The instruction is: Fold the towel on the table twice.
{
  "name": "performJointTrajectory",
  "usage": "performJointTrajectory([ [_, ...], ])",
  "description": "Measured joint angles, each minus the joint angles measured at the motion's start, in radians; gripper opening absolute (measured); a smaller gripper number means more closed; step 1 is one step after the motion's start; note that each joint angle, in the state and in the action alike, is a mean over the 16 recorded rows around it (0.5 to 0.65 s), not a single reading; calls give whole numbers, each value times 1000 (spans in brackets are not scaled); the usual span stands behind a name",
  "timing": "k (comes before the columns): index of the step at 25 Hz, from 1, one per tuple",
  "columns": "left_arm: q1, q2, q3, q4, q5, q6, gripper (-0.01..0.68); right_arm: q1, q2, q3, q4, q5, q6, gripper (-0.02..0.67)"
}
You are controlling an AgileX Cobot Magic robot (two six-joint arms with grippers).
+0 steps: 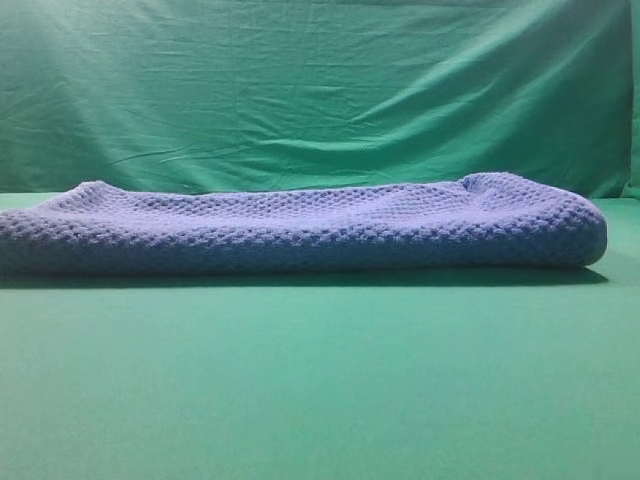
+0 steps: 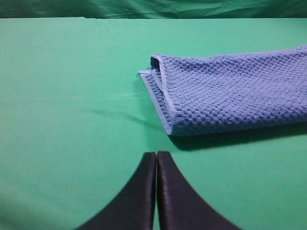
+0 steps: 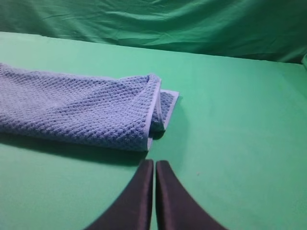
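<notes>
The blue-grey waffle-weave towel (image 1: 300,228) lies folded in layers on the green table (image 1: 320,380), stretching across almost the whole width of the high view. Its left end with the pale edge shows in the left wrist view (image 2: 230,93), its right end in the right wrist view (image 3: 81,110). My left gripper (image 2: 156,154) is shut and empty, just in front of the towel's left end. My right gripper (image 3: 154,162) is shut and empty, just in front of the towel's right end. Neither gripper shows in the high view.
A wrinkled green fabric backdrop (image 1: 320,90) hangs behind the table. Bare table surface lies in front of the towel and beside both its ends.
</notes>
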Motion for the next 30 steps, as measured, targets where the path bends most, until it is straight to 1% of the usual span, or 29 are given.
performJointTrajectory([
  [12,0,0,0,1,1,44,0,0,0,2,1,36,1,0],
  [23,0,0,0,1,2,49,0,-1,0,2,1,39,1,0],
  [27,0,0,0,1,4,49,0,-18,0,2,1,39,1,0],
  [30,3,0,0,1,6,50,0,-49,0,2,1,40,0,0],
])
